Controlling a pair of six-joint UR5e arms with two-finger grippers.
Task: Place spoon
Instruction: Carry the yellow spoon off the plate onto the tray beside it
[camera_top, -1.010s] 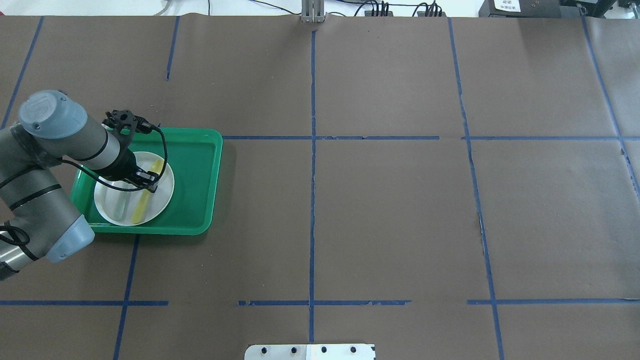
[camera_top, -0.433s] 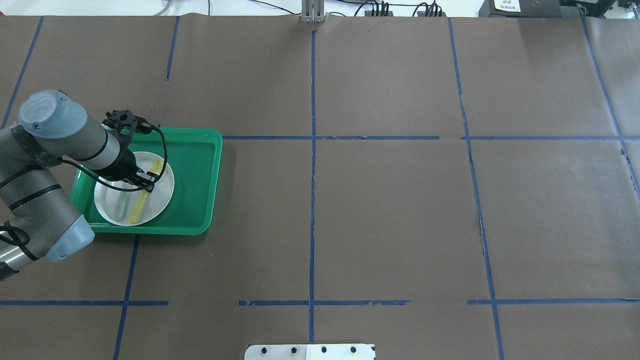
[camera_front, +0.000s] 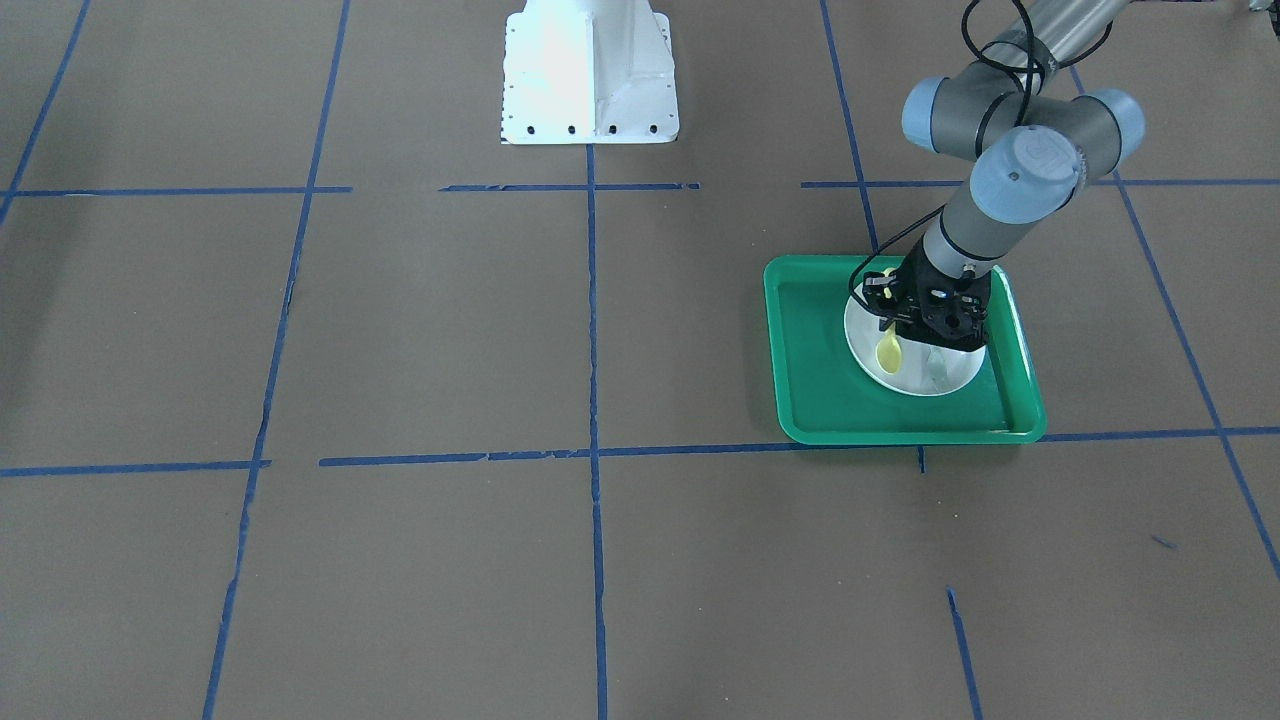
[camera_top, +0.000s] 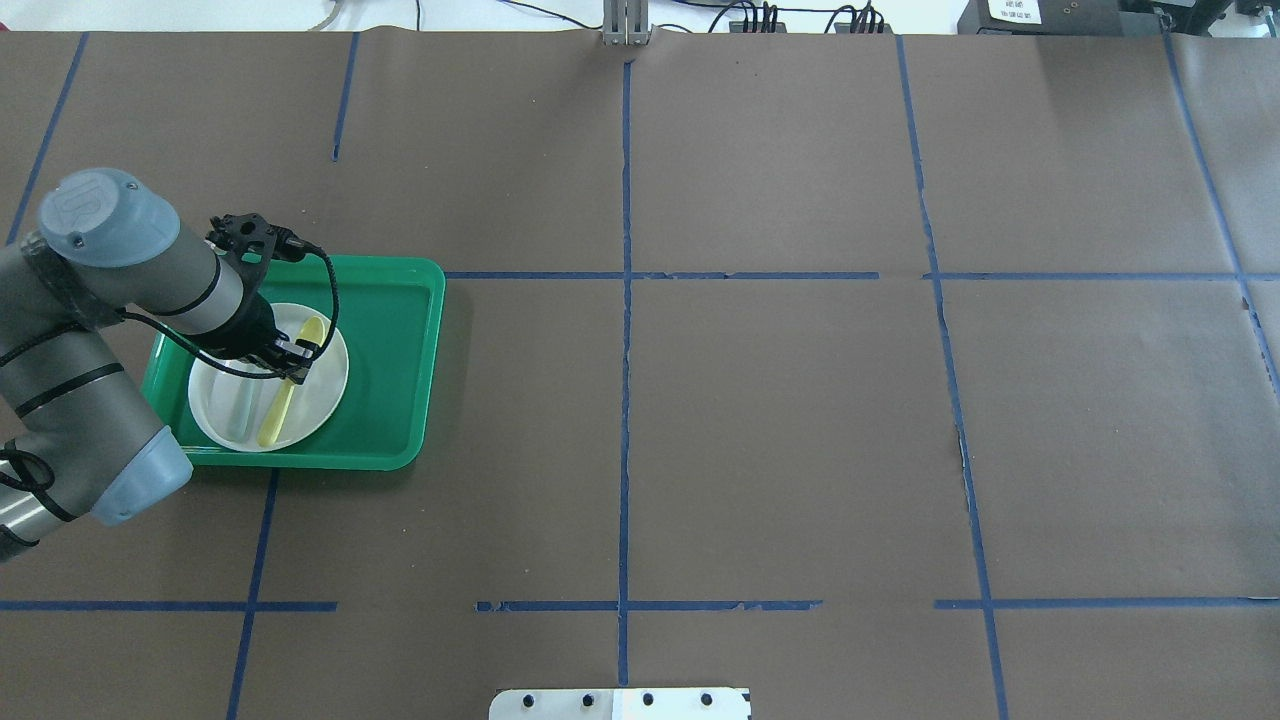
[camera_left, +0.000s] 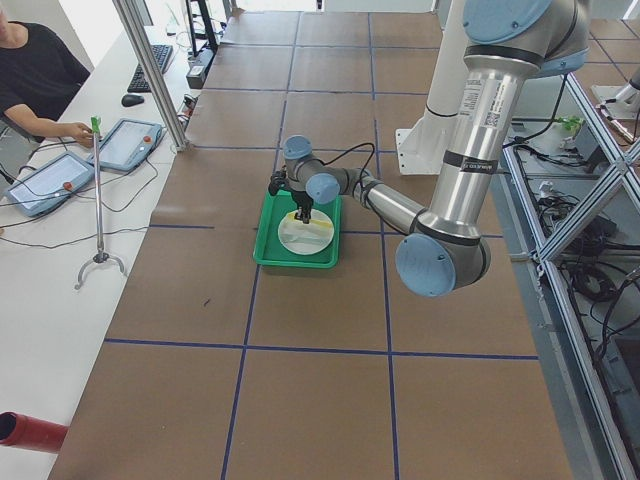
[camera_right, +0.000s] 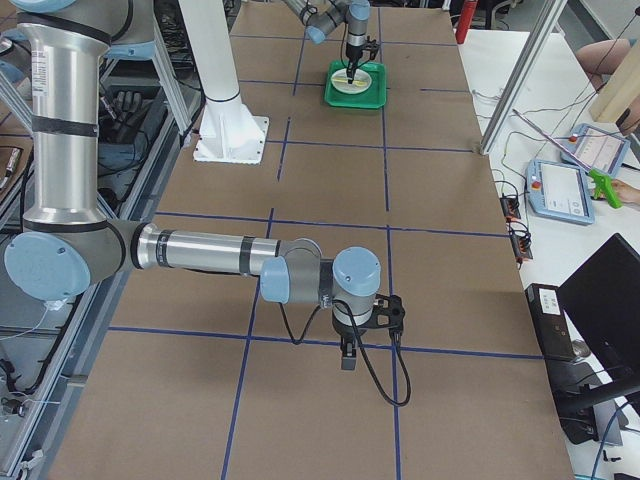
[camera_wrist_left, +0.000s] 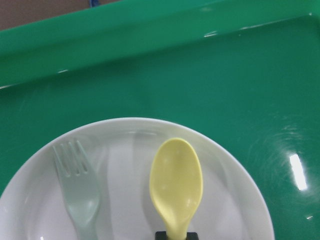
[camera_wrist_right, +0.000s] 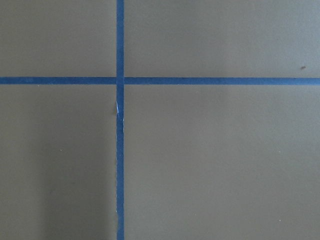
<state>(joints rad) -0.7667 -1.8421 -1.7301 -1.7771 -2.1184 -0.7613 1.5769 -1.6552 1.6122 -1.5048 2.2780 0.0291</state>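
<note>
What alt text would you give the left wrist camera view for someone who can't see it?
Close-up of a yellow plastic spoon held in the left gripper just over a white plate, with a pale grey-green fork on its left in the frame. The plate sits in a glossy green tray whose rim crosses the top.

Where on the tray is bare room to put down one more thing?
The green tray has bare floor between the white plate and its rim toward the centre of the table. The plate is crowded: fork on it, spoon and left gripper above.
</note>
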